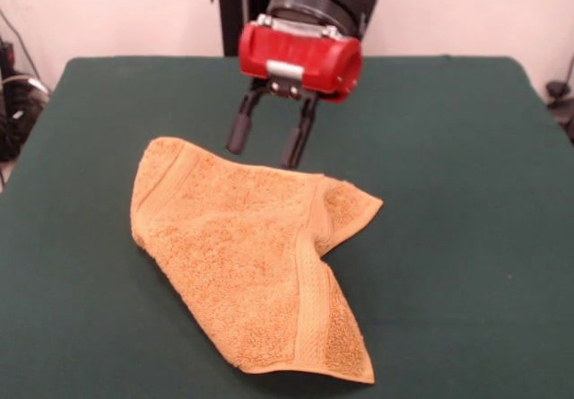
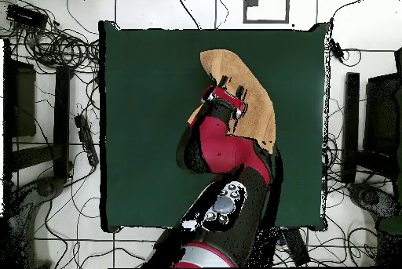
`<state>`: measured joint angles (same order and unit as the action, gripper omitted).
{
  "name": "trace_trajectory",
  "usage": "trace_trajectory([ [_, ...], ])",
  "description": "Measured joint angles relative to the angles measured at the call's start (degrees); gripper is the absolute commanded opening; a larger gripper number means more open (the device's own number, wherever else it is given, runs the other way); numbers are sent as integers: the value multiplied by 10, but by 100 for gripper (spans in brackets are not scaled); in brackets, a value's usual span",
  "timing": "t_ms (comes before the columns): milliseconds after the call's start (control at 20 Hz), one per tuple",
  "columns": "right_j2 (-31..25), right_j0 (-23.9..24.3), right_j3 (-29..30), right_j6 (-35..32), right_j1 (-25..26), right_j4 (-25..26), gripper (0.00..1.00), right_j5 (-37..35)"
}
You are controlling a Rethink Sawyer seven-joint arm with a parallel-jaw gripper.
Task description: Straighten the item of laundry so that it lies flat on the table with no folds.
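The item of laundry (image 1: 242, 264) is an orange-tan terry towel lying crumpled in the middle of the green table (image 1: 466, 148). One side is folded over itself, and a corner (image 1: 354, 206) sticks out to the right. My gripper (image 1: 265, 152) hangs well above the towel's far edge, open, its two black fingers (image 1: 238, 133) apart with nothing between them. In the overhead view the towel (image 2: 255, 101) shows as a long tan shape. The red gripper (image 2: 226, 93) and the arm cover its lower left part there.
In the overhead view, cables (image 2: 55, 46) and dark equipment (image 2: 385, 117) lie on the floor round the table (image 2: 149, 109). A black post (image 1: 235, 9) stands behind the table's far edge. Green cloth surrounds the towel on all sides.
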<state>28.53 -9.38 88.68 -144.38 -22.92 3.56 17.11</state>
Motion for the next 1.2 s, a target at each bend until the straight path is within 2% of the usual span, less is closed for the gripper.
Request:
trace_trajectory([
  [800,0,-44,-23,0,83,-68,100,-22],
  [1050,-11,-33,-22,0,93,-71,100,-48],
  [1200,-45,0,-16,0,86,-71,100,-82],
])
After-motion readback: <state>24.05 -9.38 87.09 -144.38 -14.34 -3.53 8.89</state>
